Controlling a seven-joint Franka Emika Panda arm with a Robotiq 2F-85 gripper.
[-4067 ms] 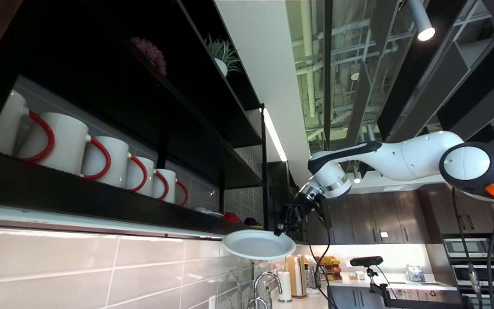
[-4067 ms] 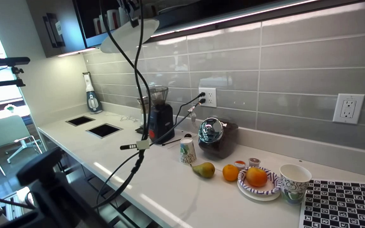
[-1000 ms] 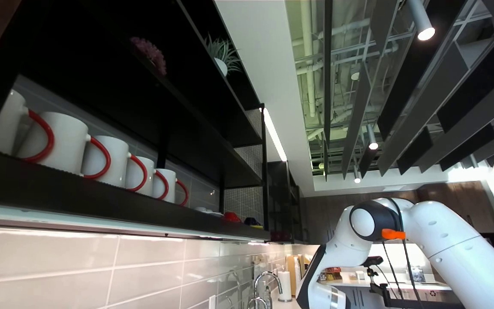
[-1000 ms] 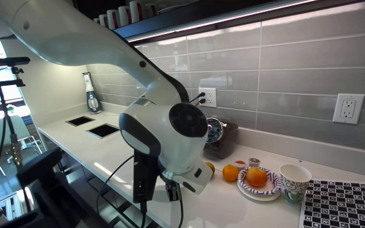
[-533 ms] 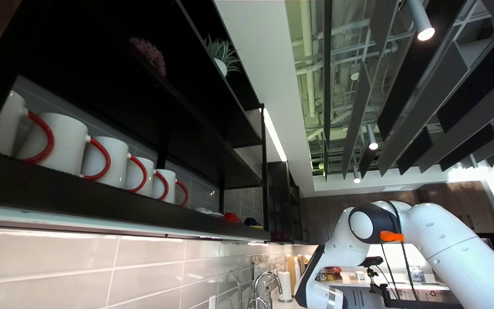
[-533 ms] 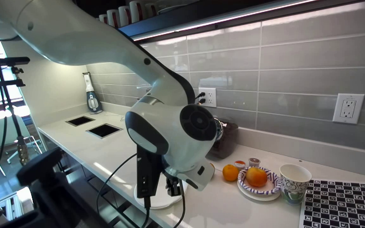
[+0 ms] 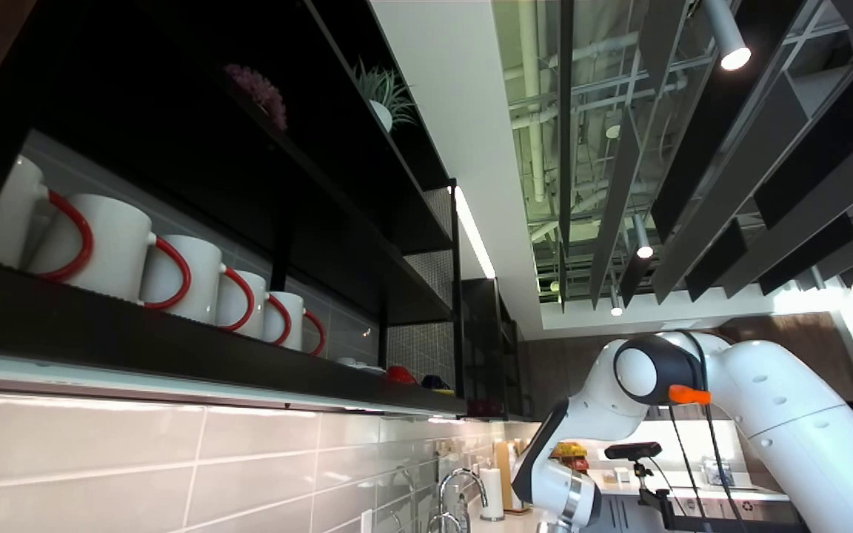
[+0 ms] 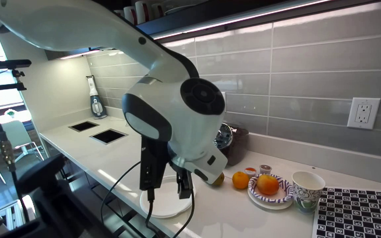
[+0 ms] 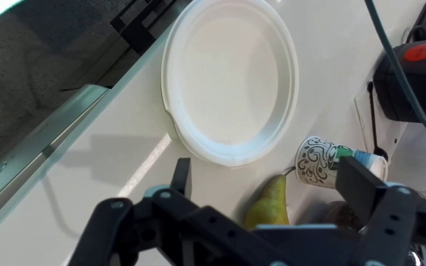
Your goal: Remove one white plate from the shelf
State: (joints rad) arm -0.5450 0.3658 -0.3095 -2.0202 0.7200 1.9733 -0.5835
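The round white plate [image 9: 229,74] lies flat on the counter close to its front edge. In an exterior view the same plate [image 8: 167,203] shows under the wrist, partly covered by cables. My gripper [image 9: 268,175] is open, its fingers [image 9: 182,175] wide apart with nothing held. In the wrist view the plate sits beyond the fingertips, apart from them. The exterior views hide or cut off the fingers. Above, the black shelf [image 7: 212,359] runs along the wall. Thin pale edges [image 8: 179,9] of flat dishware show on it.
A pear [image 9: 268,203] and a paper cup [image 9: 316,162] lie around the gripper. An orange [image 8: 240,180], a patterned bowl [image 8: 288,186] with fruit and an upright cup [image 8: 307,191] stand farther along. White mugs [image 7: 112,244] with red handles line the shelf. Cables hang from the wrist.
About four seconds ago the gripper held the plate just below the shelf. It came down to the counter, the jaws let go, and the arm has since risen a little.
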